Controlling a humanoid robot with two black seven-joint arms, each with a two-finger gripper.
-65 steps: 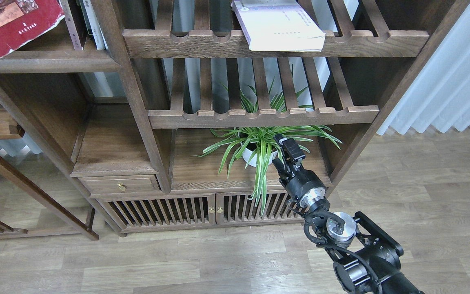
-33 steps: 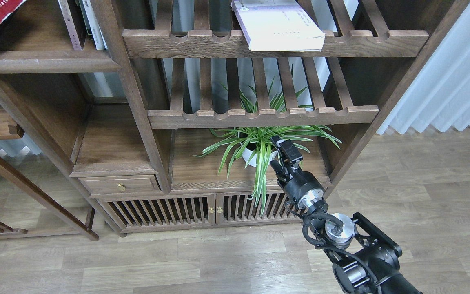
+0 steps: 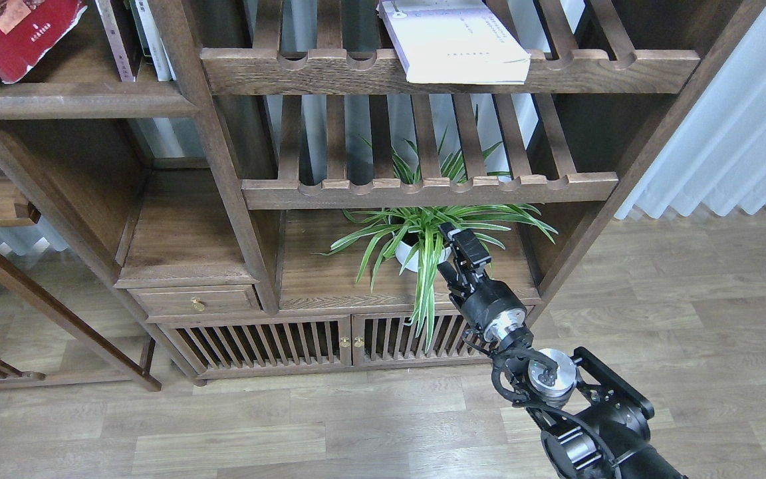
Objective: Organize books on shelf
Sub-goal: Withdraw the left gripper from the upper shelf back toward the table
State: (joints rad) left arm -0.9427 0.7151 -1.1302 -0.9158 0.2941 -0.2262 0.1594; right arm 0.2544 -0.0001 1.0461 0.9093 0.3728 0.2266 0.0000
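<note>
The bright red book point(image 3: 17, 30) shows at the top left corner, tilted, above the solid dark-brown shelf point(image 3: 77, 106); what holds it is out of view. The thick white/pale lavender book point(image 3: 456, 43) lies flat on the upper slatted rack, its corner overhanging the front rail. The maroon book is not in view. My right gripper point(image 3: 464, 243) hangs low in front of the potted plant, empty, its dark fingers too close together to tell apart. My left gripper is out of view.
Thin upright books point(image 3: 140, 40) stand at the shelf's right end against a post. A spider plant in a white pot point(image 3: 423, 249) sits in the lower compartment. A second slatted rack point(image 3: 429, 189), a drawer point(image 3: 193, 301) and slatted cabinet doors point(image 3: 330, 342) are below.
The red book rose almost out of view, then came back down a little at the top left. My right gripper stayed almost still. The white book has not moved.
</note>
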